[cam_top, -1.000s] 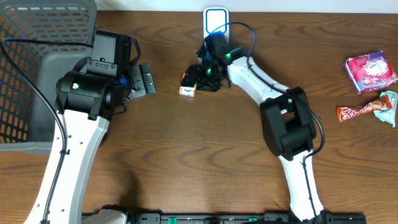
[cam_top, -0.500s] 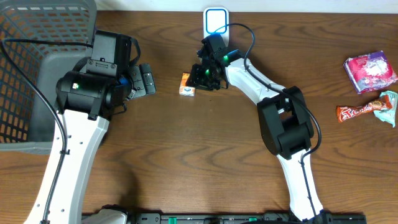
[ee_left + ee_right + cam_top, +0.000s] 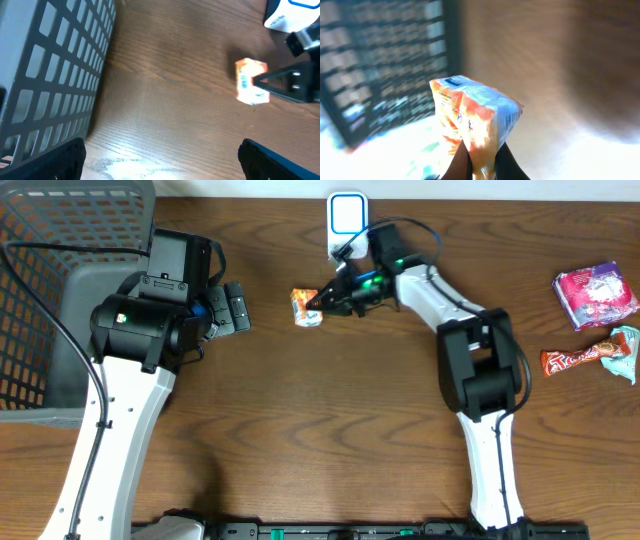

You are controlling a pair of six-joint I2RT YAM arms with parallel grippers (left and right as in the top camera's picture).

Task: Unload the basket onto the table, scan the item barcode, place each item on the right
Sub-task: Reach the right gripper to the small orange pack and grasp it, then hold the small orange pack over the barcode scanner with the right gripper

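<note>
**Right pinched, left spread**

My right arm (image 3: 478, 375) reaches forward and bends left at the elbow. My right gripper (image 3: 322, 304) points left, its fingers (image 3: 462, 162) pinched tight on the small packet (image 3: 306, 307). My left arm (image 3: 125, 405) stretches forward. My left gripper (image 3: 238, 308) points right toward the other, jaws spread wide.

Four packets (image 3: 307, 308) (image 3: 597, 293) (image 3: 572, 359) (image 3: 627, 348), one basket (image 3: 45, 235) (one scanner (image 3: 347, 215))

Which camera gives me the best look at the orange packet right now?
Right wrist: the packet is large in the frame, pinched at its lower edge by the right gripper. Overhead shows it small, near the white scanner. Left wrist shows it small and blurred.
</note>
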